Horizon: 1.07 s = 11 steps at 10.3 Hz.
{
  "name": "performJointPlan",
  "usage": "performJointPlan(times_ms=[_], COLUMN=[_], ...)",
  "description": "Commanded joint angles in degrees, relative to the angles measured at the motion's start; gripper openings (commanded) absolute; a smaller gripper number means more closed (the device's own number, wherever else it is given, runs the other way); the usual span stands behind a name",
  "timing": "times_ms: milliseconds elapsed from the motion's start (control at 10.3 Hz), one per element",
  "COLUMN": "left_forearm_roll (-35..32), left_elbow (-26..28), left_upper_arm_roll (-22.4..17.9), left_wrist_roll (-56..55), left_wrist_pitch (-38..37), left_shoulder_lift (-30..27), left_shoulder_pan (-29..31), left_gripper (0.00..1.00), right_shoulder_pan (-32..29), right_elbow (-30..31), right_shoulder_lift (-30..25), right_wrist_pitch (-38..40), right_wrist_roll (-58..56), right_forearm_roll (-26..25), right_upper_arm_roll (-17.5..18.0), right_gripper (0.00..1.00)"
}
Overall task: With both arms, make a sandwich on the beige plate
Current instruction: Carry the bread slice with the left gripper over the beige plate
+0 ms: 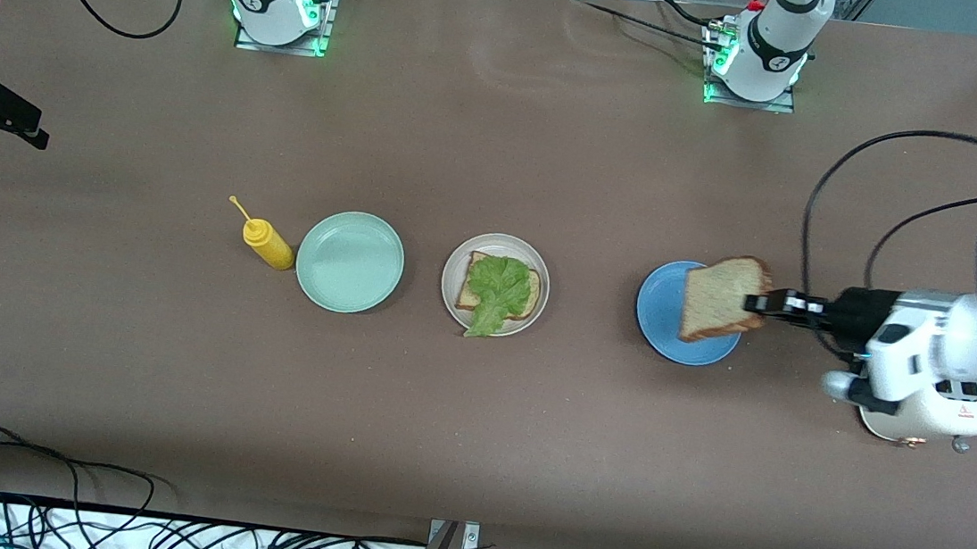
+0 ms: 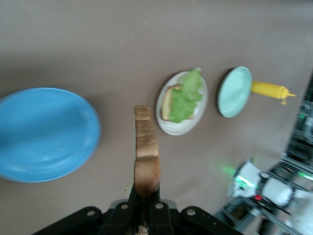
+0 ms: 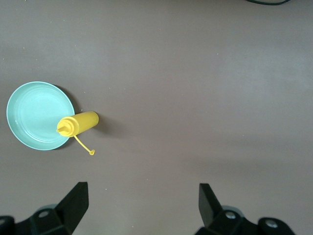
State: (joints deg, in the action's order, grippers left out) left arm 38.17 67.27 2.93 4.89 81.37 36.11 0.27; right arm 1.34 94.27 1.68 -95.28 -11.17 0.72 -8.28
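The beige plate (image 1: 450,275) sits mid-table with one brown bread slice (image 1: 473,293) on it and a ruffled green lettuce leaf (image 1: 500,289) on top, its tip hanging over the rim. My left gripper (image 1: 755,302) is shut on the edge of a second bread slice (image 1: 719,301), held up over the blue plate (image 1: 662,332). In the left wrist view the held slice (image 2: 145,147) stands edge-on between the jaws of the left gripper (image 2: 146,193), with the beige plate (image 2: 168,128) ahead. My right gripper (image 3: 142,205) is open and empty, waiting high over the right arm's end of the table (image 1: 34,132).
A mint green plate (image 1: 350,261) lies beside the beige plate toward the right arm's end, with a yellow squeeze bottle (image 1: 267,244) lying next to it. Both show in the right wrist view: plate (image 3: 34,115), bottle (image 3: 78,123). Cables run along the table's near edge.
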Motion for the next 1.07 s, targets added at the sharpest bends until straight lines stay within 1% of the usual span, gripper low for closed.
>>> performJointPlan(times_ms=[0, 97, 291, 388, 776, 969], left_forearm_roll=[10.0, 11.3, 17.6, 19.0, 21.4, 23.7], left_elbow=[-0.2, 0.0, 0.7, 0.8, 5.0, 6.8], left_upper_arm_roll=[-0.6, -0.6, -0.6, -0.6, -0.6, -0.6], left_wrist_roll=[-0.4, -0.4, -0.3, -0.3, -0.2, -0.2], left_wrist_pitch=[-0.4, -0.1, 0.1, 1.8, 14.5, 18.5], left_shoulder_lift=[4.0, 4.7, 7.0, 7.8, 8.2, 8.3], left_shoulder_pan=[-0.9, -2.0, -3.8, -5.0, -12.1, -14.2], left_gripper=[0.00, 0.00, 0.00, 0.00, 0.00, 0.00], right_shoulder_pan=[-0.3, -0.3, -0.3, -0.2, -0.2, -0.2], right_elbow=[-1.5, -1.6, -1.7, -1.9, -1.9, -1.9], right_shoulder_lift=[0.5, 0.5, 0.6, 0.6, 0.5, 0.5], right_wrist_pitch=[1.5, 1.2, 1.2, 1.2, 1.3, 1.4], right_wrist_roll=[0.6, 0.6, 0.4, 0.4, 0.4, 0.3], right_forearm_roll=[0.9, 0.9, 0.8, 0.9, 0.9, 0.9], right_upper_arm_roll=[-0.1, -0.1, 0.0, 0.1, 0.2, 0.2], right_gripper=[1.00, 1.00, 1.00, 1.00, 1.00, 1.00])
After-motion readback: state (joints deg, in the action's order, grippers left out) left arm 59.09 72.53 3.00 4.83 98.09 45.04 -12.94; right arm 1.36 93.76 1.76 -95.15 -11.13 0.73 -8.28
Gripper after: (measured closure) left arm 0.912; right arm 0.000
